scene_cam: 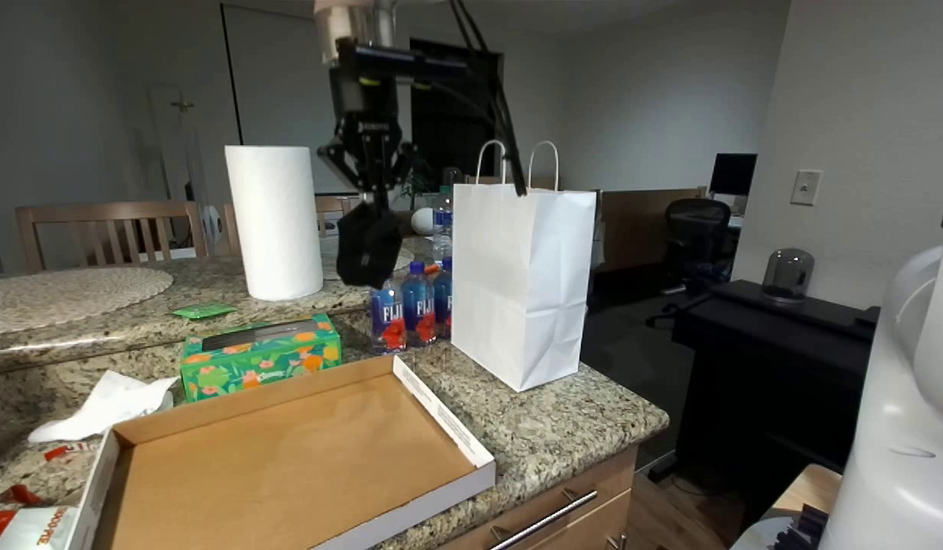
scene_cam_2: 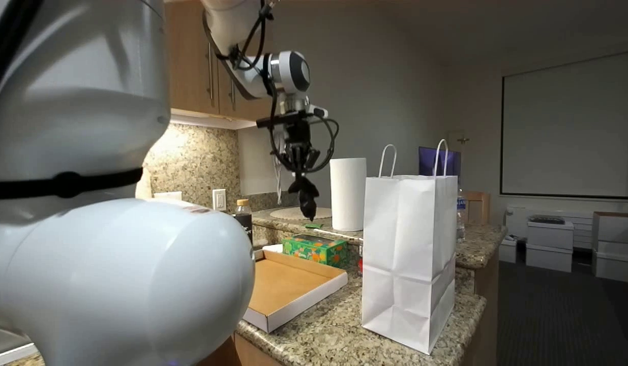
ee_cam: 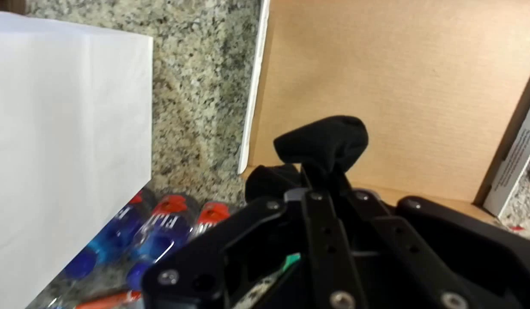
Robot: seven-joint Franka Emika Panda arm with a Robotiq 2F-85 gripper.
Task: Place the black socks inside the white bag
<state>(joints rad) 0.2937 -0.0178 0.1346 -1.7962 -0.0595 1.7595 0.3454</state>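
Note:
A black sock bundle [scene_cam: 370, 246] hangs limp from my gripper [scene_cam: 376, 200]. It also shows in an exterior view [scene_cam_2: 307, 199] and in the wrist view [ee_cam: 327, 141]. My gripper, seen there too [scene_cam_2: 299, 175] [ee_cam: 327, 178], is shut on the sock and points down, high above the counter. The white bag [scene_cam: 517, 283] stands upright on the counter with its loop handles up. It also shows in an exterior view [scene_cam_2: 410, 254] and at the left of the wrist view [ee_cam: 67, 120]. The sock is beside the bag, apart from it. The bag's inside is hidden.
A shallow cardboard tray [scene_cam: 288, 458] lies on the counter beside the bag. Several water bottles [scene_cam: 418, 305] stand close to the bag. A green tissue box [scene_cam: 261, 359] and a paper towel roll [scene_cam: 276, 221] stand behind the tray. Dark items [scene_cam: 803, 527] lie at lower right.

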